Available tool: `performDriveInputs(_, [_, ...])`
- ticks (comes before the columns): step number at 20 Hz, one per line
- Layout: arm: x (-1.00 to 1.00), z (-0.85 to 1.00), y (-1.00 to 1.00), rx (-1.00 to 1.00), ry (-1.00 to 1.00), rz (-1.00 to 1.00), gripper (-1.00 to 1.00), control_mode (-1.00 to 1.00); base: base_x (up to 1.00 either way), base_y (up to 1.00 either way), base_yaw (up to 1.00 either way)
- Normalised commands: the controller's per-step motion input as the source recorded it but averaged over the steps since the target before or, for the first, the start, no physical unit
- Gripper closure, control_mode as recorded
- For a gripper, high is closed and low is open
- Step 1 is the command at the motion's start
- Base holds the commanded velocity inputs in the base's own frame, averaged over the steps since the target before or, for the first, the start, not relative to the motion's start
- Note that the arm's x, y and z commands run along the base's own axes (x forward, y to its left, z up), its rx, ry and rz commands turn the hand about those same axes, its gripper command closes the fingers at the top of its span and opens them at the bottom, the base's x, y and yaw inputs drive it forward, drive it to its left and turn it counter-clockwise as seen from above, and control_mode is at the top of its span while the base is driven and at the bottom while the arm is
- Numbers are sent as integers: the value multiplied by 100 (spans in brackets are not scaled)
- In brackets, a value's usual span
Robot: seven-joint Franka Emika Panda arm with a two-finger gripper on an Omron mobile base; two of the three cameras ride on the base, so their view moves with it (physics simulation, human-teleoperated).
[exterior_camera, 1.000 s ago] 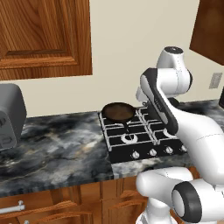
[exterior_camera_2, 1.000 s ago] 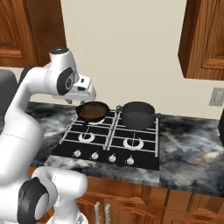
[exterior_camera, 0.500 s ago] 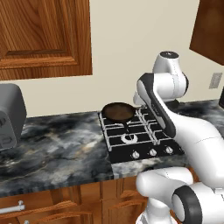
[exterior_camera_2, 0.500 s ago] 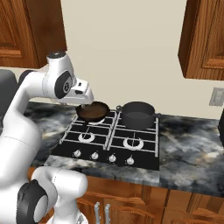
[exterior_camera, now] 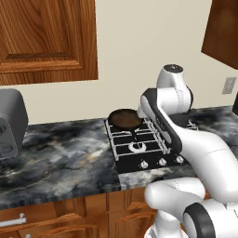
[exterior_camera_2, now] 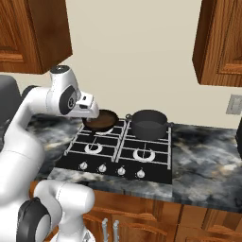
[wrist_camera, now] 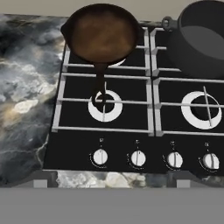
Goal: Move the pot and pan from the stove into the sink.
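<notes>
The pan sits on the back left burner of the stove, its long handle pointing toward the front knobs. On the back right burner stands the pot, upright, one loop handle showing. My gripper hovers above the stove's front edge, looking down, its tips wide apart and open with nothing between them. From the right base view the gripper hangs just in front of the pan, with the pot to its right. The pan also shows beside my arm. The sink is out of view.
Marbled countertop runs left of the stove to a grey appliance. More countertop lies to the right. Wooden wall cabinets hang above. A row of silver knobs lines the stove's front.
My arm has shifted slightly left and lower. The pan and the pot have stayed on their burners.
</notes>
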Motion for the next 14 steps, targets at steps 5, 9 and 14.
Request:
performDriveInputs(5, [28,-34,5,0,-5,0,-100,-100,0,0,0])
performDriveInputs(9, [38,-37,11,0,-5,0,-100,-100,0,0,0])
performDriveInputs(14, [39,-38,13,0,-7,0,-100,-100,0,0,0])
